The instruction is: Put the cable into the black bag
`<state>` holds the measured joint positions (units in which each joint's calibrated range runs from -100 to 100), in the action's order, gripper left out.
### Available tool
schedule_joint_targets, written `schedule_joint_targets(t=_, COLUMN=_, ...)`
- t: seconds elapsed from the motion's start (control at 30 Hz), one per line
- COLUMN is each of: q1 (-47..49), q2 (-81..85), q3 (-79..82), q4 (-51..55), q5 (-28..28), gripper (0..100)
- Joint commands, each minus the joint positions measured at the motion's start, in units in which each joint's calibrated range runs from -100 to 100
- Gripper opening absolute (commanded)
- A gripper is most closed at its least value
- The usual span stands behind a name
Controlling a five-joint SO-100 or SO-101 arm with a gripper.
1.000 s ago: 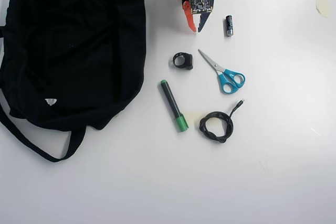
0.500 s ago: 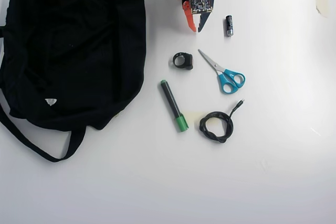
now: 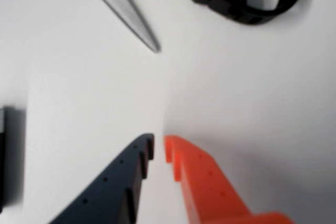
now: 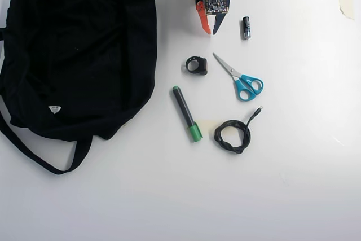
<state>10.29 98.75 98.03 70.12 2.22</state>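
Down in the lower-middle of the overhead view, the cable [image 4: 232,135] is sitting as a small loose coil w/ a short tail and tiny plug poking up-right toward the scissors [image 4: 241,79]. Nothing's touching it; the green-capped marker [image 4: 186,113] is lying just beside it on the left.

Handling-wise I'm guessing it's v. light and floppy: thin cord, so the loops are prob going to sag or unwind once lifted. Best bet imo is pinching across the bundled strands on one side of the coil, not the tail, bc the tail would just dangle the whole thing and the plug is too small to trust.

The gripper [image 4: 210,30] is hanging near the top edge, well apart from the cable, jaws nearly pressed together w/ only a thin sliver showing between them in the wrist view [image 3: 158,147], holding nothing. It'll need opening before coming down.

Room to move: the black ring piece [image 4: 196,65] and the scissors are lying between the gripper and the cable, so I'm thinking stay high over those. A small battery-looking cylinder [image 4: 246,27] is off to the right of the gripper in the overhead view, out of the way.

The black bag [image 4: 79,43] is filling the upper left, big soft target, straps trailing at the bottom left. Can't tell where the opening is, fabric's too dark. Table's bare below and right of the coil.
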Motion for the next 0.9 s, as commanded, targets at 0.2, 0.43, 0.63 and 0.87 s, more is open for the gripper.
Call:
schedule_joint_targets(t=0.2, q1=-0.26, q2=0.75, q3=1.25, q4=1.29, q5=-0.23, gripper=2)
schedule_joint_targets(t=0.43, q1=-0.26, q2=0.75, q3=1.25, q4=1.29, q5=-0.23, gripper=2)
schedule_joint_targets(t=0.63, q1=0.26, q2=0.75, q3=1.25, q4=1.29, q5=0.14, gripper=2)
schedule_joint_targets(t=0.87, q1=0.41, q2=0.75, q3=1.25, q4=1.29, q5=0.19, gripper=2)
